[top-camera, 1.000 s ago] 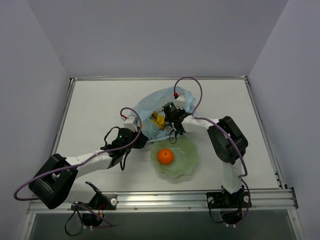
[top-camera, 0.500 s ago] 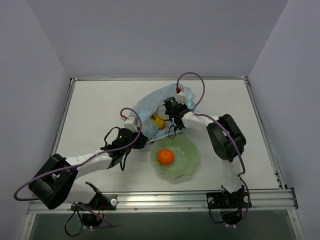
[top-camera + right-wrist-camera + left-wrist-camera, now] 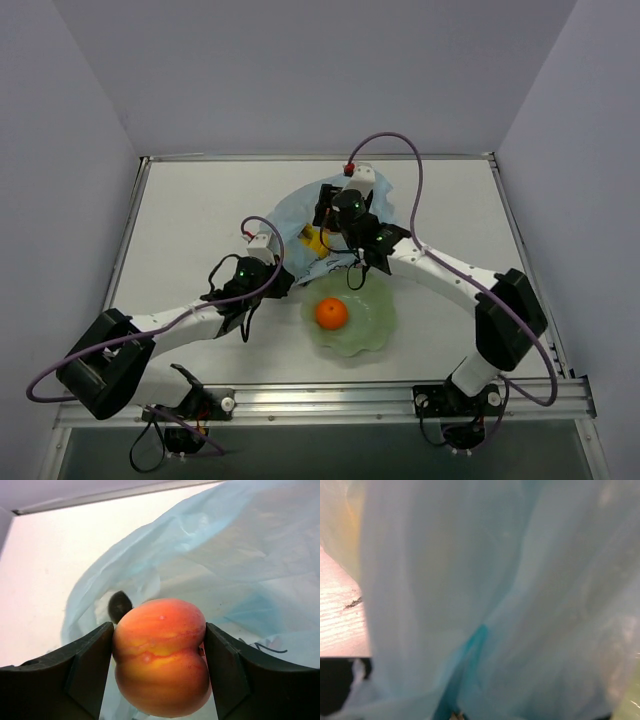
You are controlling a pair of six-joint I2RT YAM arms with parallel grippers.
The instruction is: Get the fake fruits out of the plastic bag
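Note:
The light-blue plastic bag (image 3: 300,210) lies at mid table behind the pale green bowl (image 3: 378,325). An orange (image 3: 331,314) sits in the bowl. My right gripper (image 3: 159,665) is shut on a peach-pink fruit (image 3: 161,655) and holds it above the bag's mouth (image 3: 240,560); in the top view the gripper (image 3: 335,212) hides the fruit. A small dark round fruit (image 3: 119,606) lies in the bag behind it. Yellow bananas (image 3: 314,241) show in the bag's opening. My left gripper (image 3: 282,272) pinches the bag's near edge (image 3: 485,605), which fills its wrist view.
The table's raised metal rim (image 3: 320,157) runs along the far side and the rail (image 3: 330,395) along the near edge. Grey walls stand close on the left and right. Purple cables (image 3: 405,160) loop above the right arm.
My right gripper has risen and moved back over the bag with the peach-pink fruit in it; its arm has stretched out to the right. The left arm has not moved.

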